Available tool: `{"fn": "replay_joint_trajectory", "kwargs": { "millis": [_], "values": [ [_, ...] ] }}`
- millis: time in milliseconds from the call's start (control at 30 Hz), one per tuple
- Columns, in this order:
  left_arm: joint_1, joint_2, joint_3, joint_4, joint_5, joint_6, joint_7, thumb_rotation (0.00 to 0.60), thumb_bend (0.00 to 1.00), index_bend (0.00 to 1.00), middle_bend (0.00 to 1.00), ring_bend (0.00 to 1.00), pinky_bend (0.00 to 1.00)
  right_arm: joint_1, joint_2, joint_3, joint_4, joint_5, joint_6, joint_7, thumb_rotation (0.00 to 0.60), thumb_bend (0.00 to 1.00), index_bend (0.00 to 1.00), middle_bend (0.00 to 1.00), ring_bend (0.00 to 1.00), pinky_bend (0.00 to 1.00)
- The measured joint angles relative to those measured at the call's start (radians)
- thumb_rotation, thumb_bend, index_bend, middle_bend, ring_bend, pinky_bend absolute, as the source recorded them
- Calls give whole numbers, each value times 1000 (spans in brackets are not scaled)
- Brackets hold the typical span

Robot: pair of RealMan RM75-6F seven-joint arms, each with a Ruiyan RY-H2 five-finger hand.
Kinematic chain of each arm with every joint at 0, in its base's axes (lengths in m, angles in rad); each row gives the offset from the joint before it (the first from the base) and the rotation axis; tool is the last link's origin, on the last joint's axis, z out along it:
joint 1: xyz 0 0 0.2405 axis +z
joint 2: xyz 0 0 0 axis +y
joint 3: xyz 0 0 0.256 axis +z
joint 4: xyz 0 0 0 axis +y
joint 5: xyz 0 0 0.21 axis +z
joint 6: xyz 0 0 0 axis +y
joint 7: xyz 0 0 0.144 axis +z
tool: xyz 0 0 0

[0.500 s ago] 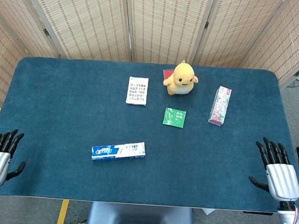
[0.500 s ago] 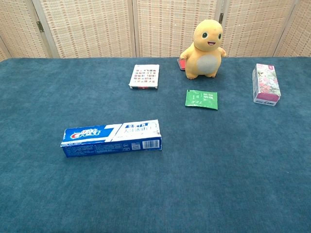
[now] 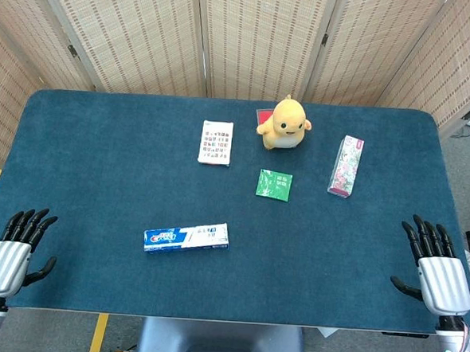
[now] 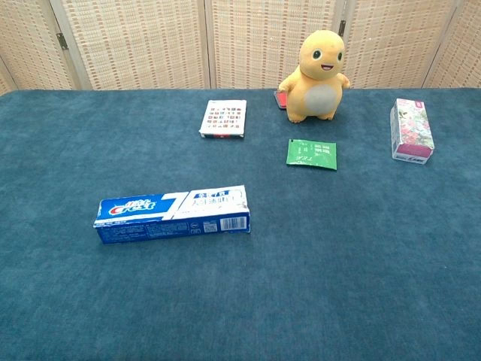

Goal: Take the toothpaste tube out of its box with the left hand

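A blue and white toothpaste box (image 3: 186,238) lies flat on the blue table, left of centre near the front; the chest view shows the box (image 4: 172,214) closed, with no tube visible. My left hand (image 3: 11,254) hovers at the table's front left corner, fingers spread, holding nothing, well left of the box. At the front right edge my right hand (image 3: 435,270) is likewise spread and holds nothing. Neither hand appears in the chest view.
A yellow plush toy (image 3: 284,124) stands at the back centre with a red item behind it. A white card pack (image 3: 215,142), a green sachet (image 3: 274,185) and a floral box (image 3: 346,166) lie across the far half. Woven screens close off the back.
My left hand has shifted slightly right. The right hand and all objects are unmoved.
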Motion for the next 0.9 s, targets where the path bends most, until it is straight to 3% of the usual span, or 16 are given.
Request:
{"fn": "replay_joint_trajectory", "kwargs": {
  "millis": [200,333,700,900],
  "values": [
    [-44,-20,-1,14,-41,-125,-110,600,353,195,140,55,81,6,5,7,5,3,-6,23,600,113,0,0,0,0],
    [-84,-32,-9,0,-100,-225,-148,600,336,217,215,106,104,9,11,9,8,3,-8,42,600,112,0,0,0,0],
    [-127,-145,-52,-87,-237,-243,117,600,246,238,221,109,101,5,31,17,22,-2,12,116,600,113,0,0,0,0],
    [-165,-224,-78,-85,-285,-273,144,600,218,250,226,112,101,-6,39,19,25,-9,39,147,600,112,0,0,0,0]
  ]
}}
